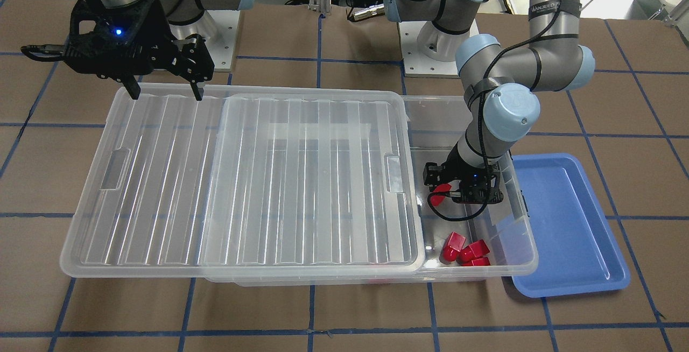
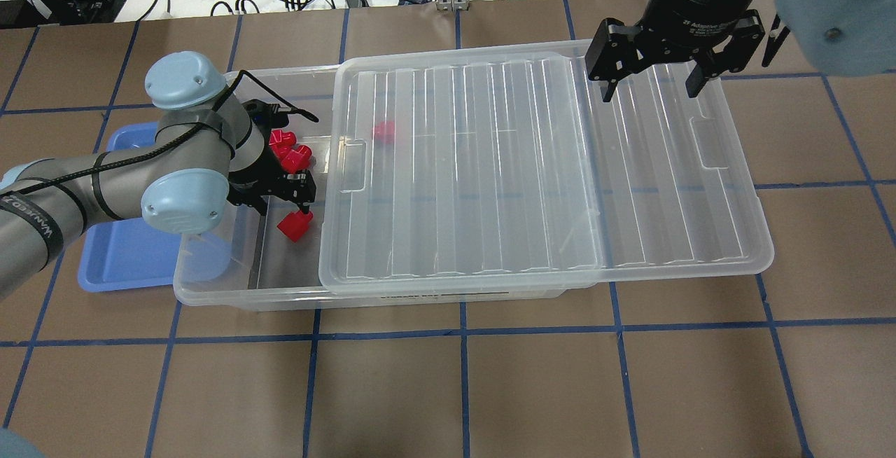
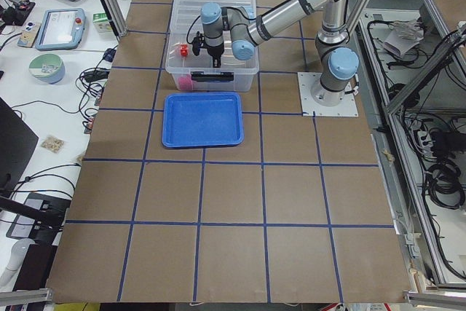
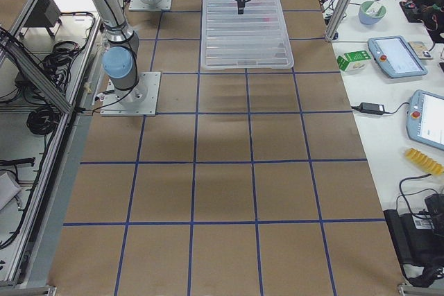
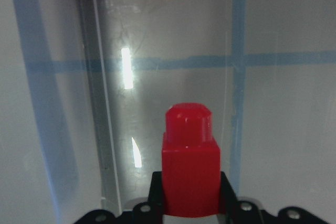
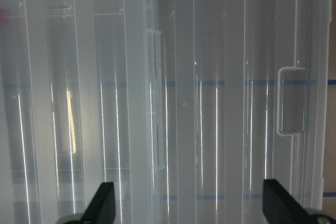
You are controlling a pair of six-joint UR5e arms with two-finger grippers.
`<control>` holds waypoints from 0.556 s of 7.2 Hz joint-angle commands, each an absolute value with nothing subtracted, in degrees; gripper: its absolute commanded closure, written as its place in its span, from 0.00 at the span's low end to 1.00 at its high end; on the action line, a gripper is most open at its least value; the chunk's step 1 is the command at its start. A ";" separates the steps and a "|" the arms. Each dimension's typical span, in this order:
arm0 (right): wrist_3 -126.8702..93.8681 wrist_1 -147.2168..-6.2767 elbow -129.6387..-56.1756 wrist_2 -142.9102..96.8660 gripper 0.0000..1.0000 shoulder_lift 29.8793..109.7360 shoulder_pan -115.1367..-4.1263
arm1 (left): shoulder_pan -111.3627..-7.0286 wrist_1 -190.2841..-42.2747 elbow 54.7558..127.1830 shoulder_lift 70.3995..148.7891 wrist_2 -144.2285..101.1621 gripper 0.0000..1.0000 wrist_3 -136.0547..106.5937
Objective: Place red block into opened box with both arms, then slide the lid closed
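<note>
My left fingers (image 2: 306, 200) were opening to let go of the red block (image 2: 293, 226), low over the uncovered strip at the left end of the box (image 2: 231, 295). The box floor was straight beneath it, and other red blocks (image 2: 290, 151) lay further along that strip. The lid (image 2: 490, 164) covered the rest, its long axis along the box, overhanging toward my right. My right fingers (image 2: 606, 80) hung spread apart above that overhanging end, so I judged that arm the nearer one for pushing the lid leftward.

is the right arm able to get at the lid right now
Likely yes: the right gripper hangs open above the overhanging end of the lid, with nothing between them.
</note>
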State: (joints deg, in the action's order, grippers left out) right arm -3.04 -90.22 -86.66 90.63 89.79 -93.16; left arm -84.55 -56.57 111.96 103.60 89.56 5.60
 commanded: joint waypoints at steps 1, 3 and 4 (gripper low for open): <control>-2.64 -90.35 -86.66 90.88 0.00 89.65 -92.90 | -84.90 -71.00 101.76 100.04 89.82 0.00 5.36; -0.98 -90.18 -86.66 94.19 0.00 89.65 -88.19 | -85.34 -89.66 88.65 97.83 89.91 0.00 5.19; 2.17 -87.48 -86.75 95.78 0.00 89.65 -83.37 | -86.56 -90.78 86.51 95.65 90.09 0.00 5.19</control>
State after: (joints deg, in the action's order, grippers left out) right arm -0.73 -89.57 -86.68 93.59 89.65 -88.30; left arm -85.48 -85.91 91.03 97.88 89.99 5.27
